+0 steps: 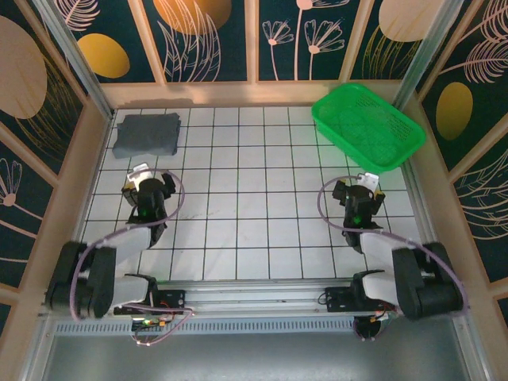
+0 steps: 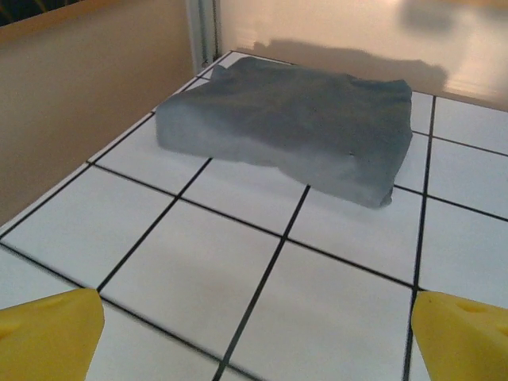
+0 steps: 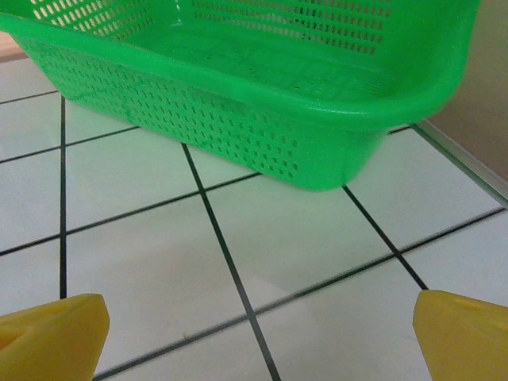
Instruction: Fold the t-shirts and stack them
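Observation:
A folded pile of dark slate-grey t-shirts [image 1: 147, 134] lies at the table's far left corner; in the left wrist view the pile [image 2: 294, 123] sits straight ahead, a couple of tiles beyond the fingers. My left gripper [image 1: 146, 179] hangs just short of it, open, its yellow fingertips [image 2: 49, 333] wide apart over bare tile. My right gripper [image 1: 363, 187] is open too, on the right side of the table, its fingertips [image 3: 463, 335] spread with nothing between them.
A bright green plastic mesh basket [image 1: 367, 126] stands at the far right, directly ahead of the right gripper, rim [image 3: 238, 75] close. No cloth shows inside it. Wooden walls [image 1: 95, 135] enclose the white tiled table [image 1: 254, 206].

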